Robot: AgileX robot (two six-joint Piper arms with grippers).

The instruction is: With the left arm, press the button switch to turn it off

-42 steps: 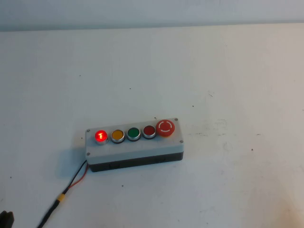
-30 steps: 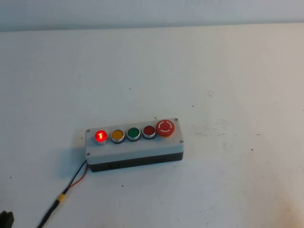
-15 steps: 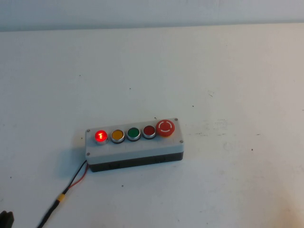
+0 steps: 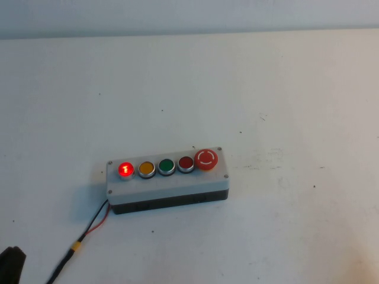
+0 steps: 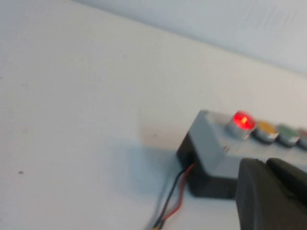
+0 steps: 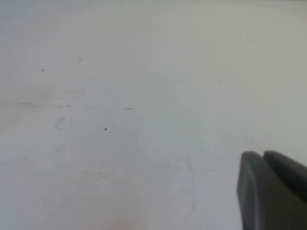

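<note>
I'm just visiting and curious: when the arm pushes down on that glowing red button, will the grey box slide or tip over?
Probably not. The button box is long, low and lies flat on the table, so a downward press on the lit red button should pin it. An off-centre push might nudge it, since only thin wires tether it. The left gripper sits near; the right gripper is elsewhere.

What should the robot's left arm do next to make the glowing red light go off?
Probably move the left tool forward and right toward the button switch. It glows red beside the yellow button, so it is on, and the left tool sits at the table's near-left corner, not touching the box. The right tool hovers over bare table.
</note>
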